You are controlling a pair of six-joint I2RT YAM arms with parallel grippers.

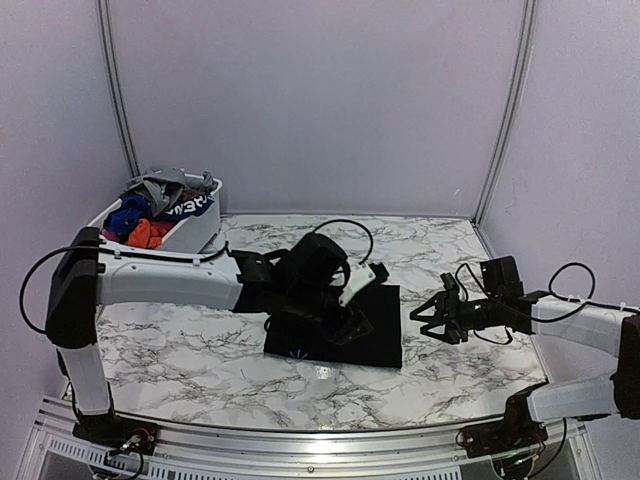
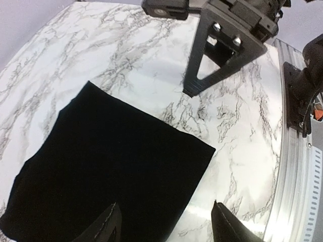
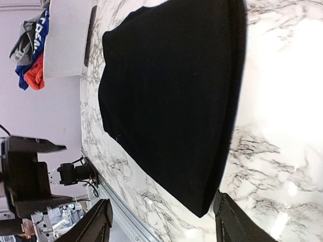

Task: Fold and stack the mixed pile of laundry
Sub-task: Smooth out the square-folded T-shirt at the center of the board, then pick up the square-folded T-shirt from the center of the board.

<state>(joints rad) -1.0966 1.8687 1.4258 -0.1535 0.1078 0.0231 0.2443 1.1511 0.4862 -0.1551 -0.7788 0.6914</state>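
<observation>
A large black garment [image 1: 335,335] lies folded flat in a rectangle on the marble table; it also shows in the left wrist view [image 2: 111,171] and the right wrist view [image 3: 171,91]. My left gripper [image 1: 352,326] hovers over its middle, open and empty [image 2: 164,203]. My right gripper [image 1: 428,318] is open and empty just right of the garment's right edge, and its fingers frame a near corner [image 3: 163,196]. The rest of the laundry pile [image 1: 155,205], grey, blue and orange-red pieces, sits in the basket. A bit of a pink piece shows.
The white plastic basket [image 1: 200,232] stands at the back left of the table [image 1: 200,340]; it also shows in the right wrist view [image 3: 65,40]. Purple walls close in the back and sides. A metal rail [image 1: 300,455] runs along the near edge.
</observation>
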